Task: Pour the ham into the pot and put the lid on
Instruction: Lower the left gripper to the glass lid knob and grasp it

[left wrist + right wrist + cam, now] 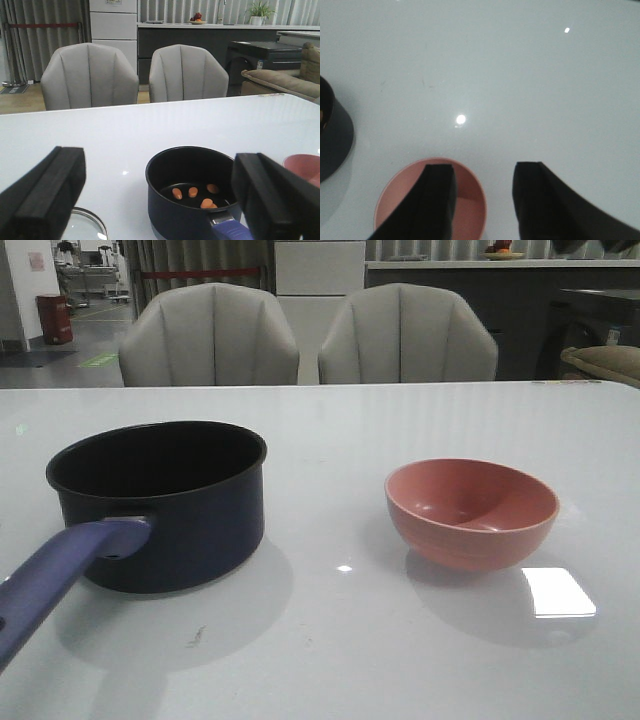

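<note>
On the white surface (330, 660) the pot (160, 505) stands at the left, its purple-blue handle (60, 575) running toward seven o'clock, and the pink bowl (471, 512) sits well apart at its three o'clock. Ham (193, 193) lies as a few orange-pink chunks on the pot's black floor. The left tool (162, 200) hangs released, jaws spread wide, with the pot at its twelve o'clock and between the two fingers (45, 197). The lid (86, 226) lies flat on the surface just beside the pot, below the left finger, only its rim showing. The right tool (482, 200) hangs released over the bowl's rim, one finger (432, 200) above the bowl's hollow, the other outside it.
</note>
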### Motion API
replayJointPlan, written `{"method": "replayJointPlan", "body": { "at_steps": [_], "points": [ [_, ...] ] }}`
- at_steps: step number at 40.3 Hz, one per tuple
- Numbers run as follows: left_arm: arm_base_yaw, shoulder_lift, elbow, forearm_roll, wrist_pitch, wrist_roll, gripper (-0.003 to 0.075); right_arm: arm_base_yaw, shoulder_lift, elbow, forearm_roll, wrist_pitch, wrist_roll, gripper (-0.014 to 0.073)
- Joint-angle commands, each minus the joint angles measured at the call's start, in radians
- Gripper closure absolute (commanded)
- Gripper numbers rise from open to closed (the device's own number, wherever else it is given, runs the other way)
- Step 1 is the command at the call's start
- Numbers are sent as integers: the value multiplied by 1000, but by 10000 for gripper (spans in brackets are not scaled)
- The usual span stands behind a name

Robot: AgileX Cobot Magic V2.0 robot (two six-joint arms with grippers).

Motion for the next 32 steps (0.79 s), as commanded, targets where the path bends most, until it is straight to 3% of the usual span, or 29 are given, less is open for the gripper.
{"method": "replayJointPlan", "body": {
  "at_steps": [1,16,32],
  "points": [
    [-9,15,-27,-5,-78,-6,83,-3,-131,72,3,-198,-10,194],
    [-9,15,-27,-5,-78,-6,83,-3,-629,515,4,-494,-10,194],
    [-9,15,-27,-5,-78,-6,83,-3,-1027,840,4,-508,-9,198]
  ]
}}
